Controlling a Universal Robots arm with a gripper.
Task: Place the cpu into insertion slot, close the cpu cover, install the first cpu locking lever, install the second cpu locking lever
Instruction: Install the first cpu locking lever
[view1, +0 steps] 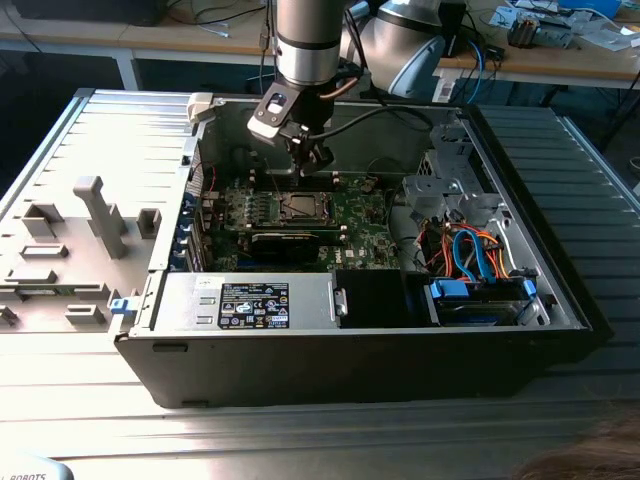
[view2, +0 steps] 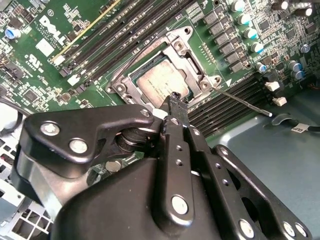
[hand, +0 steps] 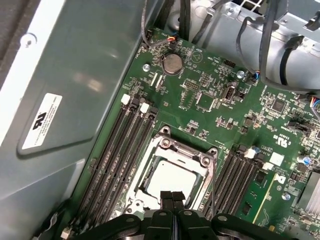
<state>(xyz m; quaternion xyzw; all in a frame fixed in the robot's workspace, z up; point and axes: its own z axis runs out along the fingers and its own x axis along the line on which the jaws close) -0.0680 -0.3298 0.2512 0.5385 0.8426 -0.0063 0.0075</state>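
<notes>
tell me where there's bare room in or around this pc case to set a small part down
Free: the ribbed table in front of the case, and the bare grey case metal bordering the memory slots. Crowded: the board around the cpu, where the end effector sits, and the cabled drive corner.

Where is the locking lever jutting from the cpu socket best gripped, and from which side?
Probably near the free tip of the locking lever, from above, pinched across its width: it is a thin straight rod reaching clear of the cpu cover, across the memory slots.
</notes>
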